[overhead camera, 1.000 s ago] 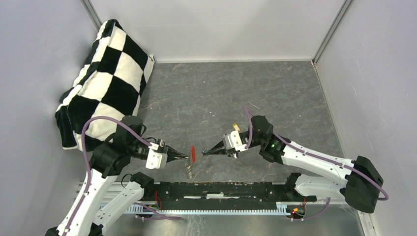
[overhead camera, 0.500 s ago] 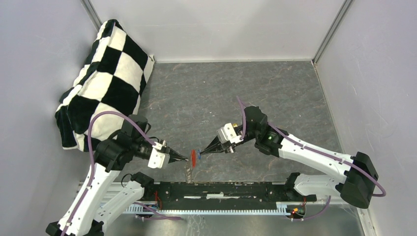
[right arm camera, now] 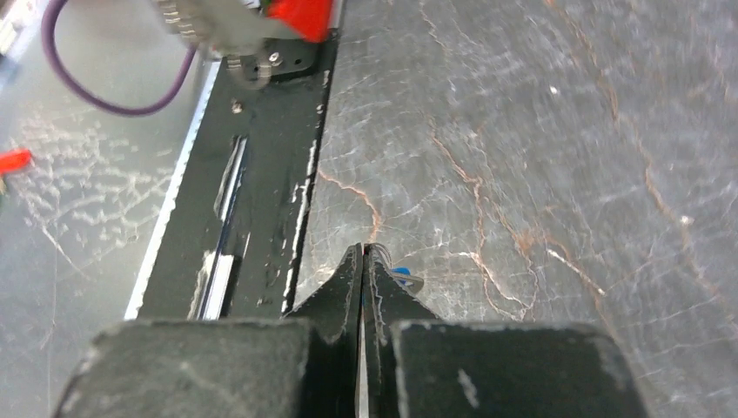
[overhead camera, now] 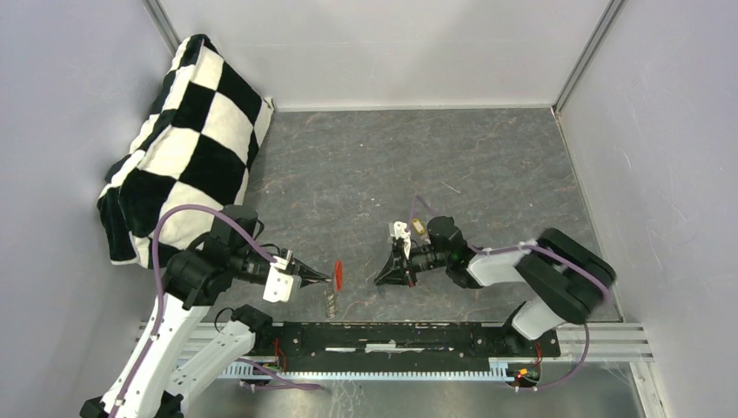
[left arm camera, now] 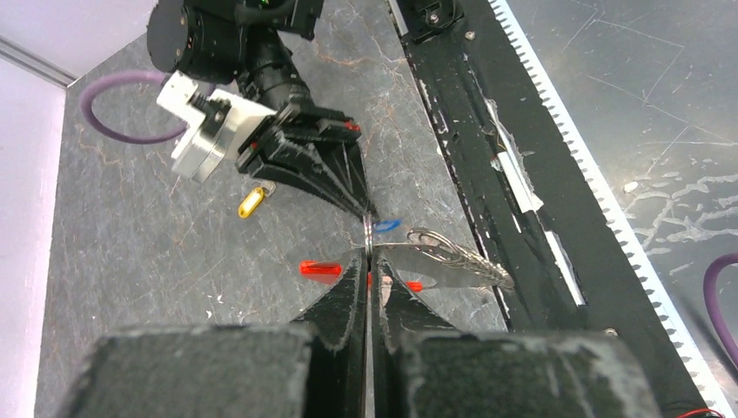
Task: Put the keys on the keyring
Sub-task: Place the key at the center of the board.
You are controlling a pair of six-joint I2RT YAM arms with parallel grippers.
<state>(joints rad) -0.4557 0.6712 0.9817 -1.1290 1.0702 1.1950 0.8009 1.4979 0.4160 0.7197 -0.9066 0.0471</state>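
Observation:
My left gripper (overhead camera: 328,279) (left arm camera: 369,261) is shut on the red keyring (overhead camera: 338,274) (left arm camera: 320,270), held edge-on above the table. A braided grey chain (overhead camera: 332,301) (left arm camera: 457,259) hangs from the keyring. Just right of it, my right gripper (overhead camera: 380,280) (right arm camera: 364,252) (left arm camera: 367,207) points nearly level, low over the table, shut, with the blue-capped key (right arm camera: 402,274) (left arm camera: 387,225) pinched at its tip. That tip stands a short gap from the keyring. The yellow-capped key (overhead camera: 419,228) (left arm camera: 250,202) lies on the table behind the right gripper.
A black-and-white checkered cloth (overhead camera: 187,139) is heaped at the far left against the wall. A black rail (overhead camera: 392,335) (right arm camera: 261,192) runs along the table's near edge, just below both grippers. Grey walls close in three sides.
My right gripper has pulled back to the right from the keyring and moved down toward the table, its arm folding in. The left gripper and keyring have barely moved.

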